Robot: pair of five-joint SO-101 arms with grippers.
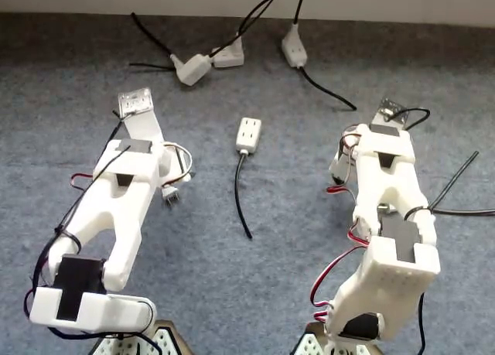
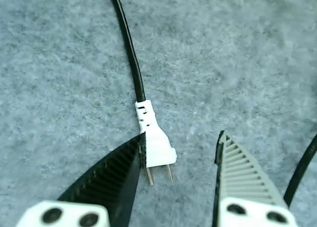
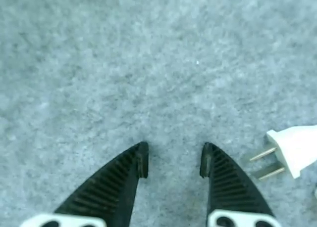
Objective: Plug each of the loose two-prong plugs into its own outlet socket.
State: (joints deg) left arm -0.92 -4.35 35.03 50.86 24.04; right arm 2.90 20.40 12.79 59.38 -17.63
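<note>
The grey, carpet-like desk (image 1: 309, 192) carries everything. Over it the left hand (image 2: 181, 137) stands with its fingers apart, and the right hand (image 3: 174, 146) is likewise spread above bare covering. Between the arms the white outlet socket (image 1: 248, 133) lies loose on its own lead. I'd judge it light enough to slide when pushed, so it wants bracing. A white two-prong plug (image 2: 157, 147) sits between the left fingers, the black one touching its side. A second plug (image 3: 295, 148) lies just beside the right hand. Both look light, hard and smooth, and the stiff black cord (image 2: 130, 54) may twist them. Pinch across the body's flat sides, behind the thin, bendable prongs (image 2: 149, 175).
</note>
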